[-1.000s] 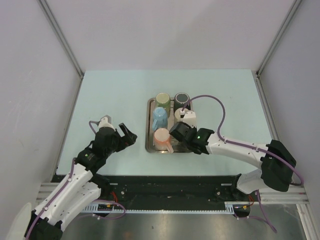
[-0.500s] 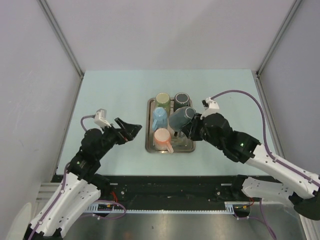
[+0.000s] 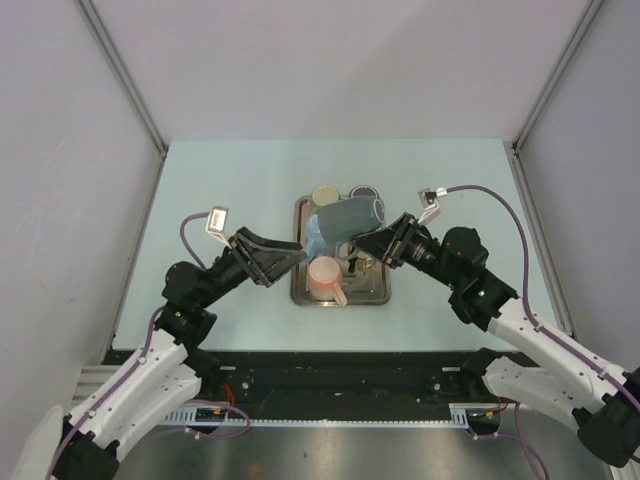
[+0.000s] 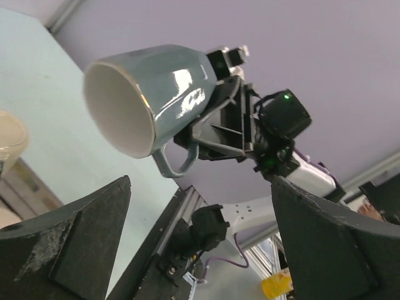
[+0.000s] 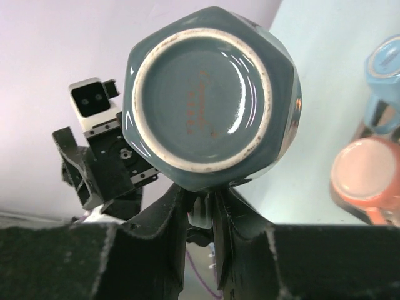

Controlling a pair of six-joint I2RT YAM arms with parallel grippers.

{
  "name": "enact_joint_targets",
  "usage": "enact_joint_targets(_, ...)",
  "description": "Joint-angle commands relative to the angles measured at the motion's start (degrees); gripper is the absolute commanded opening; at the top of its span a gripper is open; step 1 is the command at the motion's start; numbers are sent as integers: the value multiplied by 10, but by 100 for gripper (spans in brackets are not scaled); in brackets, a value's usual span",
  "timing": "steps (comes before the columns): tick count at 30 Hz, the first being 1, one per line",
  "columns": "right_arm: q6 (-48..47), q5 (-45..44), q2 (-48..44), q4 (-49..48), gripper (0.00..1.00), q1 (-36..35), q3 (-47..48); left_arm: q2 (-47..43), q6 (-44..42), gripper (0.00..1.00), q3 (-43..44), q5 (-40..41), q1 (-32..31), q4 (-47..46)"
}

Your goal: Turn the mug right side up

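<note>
A grey-blue mug (image 3: pixel 350 215) hangs on its side above the tray (image 3: pixel 298 292), its mouth toward the left. My right gripper (image 3: pixel 385 243) is shut on the mug's handle (image 5: pixel 200 212). The right wrist view faces the mug's base (image 5: pixel 209 100), with the right gripper (image 5: pixel 200 209) just below it. My left gripper (image 3: pixel 285 262) stands open just left of the mug, touching nothing. In the left wrist view the white inside of the mug (image 4: pixel 119 106) faces the camera above the left gripper (image 4: pixel 200 187), and the handle (image 4: pixel 178 165) hangs below it.
On the tray, a pink mug (image 3: pixel 325 275) stands upside down at the front. A light blue mug (image 3: pixel 316 240), a green mug (image 3: pixel 324 194) and a dark mug (image 3: pixel 364 190) sit behind it, partly hidden by the held mug.
My right gripper has lifted the grey-blue mug off the tray and turned it onto its side. My left gripper has risen and moved right, toward the mug's mouth.
</note>
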State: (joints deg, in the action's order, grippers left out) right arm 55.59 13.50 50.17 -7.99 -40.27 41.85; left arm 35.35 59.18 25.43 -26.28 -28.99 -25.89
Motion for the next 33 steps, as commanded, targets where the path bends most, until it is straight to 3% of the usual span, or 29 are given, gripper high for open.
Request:
enact_joint_targets(1, 62, 77, 6, -228, 0, 4, 2, 32, 22, 97, 18, -46, -26, -98)
enact_joint_targets(19, 64, 86, 41, -300, 0, -8, 0, 127, 32, 88, 48, -41, -88, -143)
enact_joint_targets(33, 40, 72, 42, -278, 0, -33, 0, 163, 62, 70, 72, 0, -103, -166)
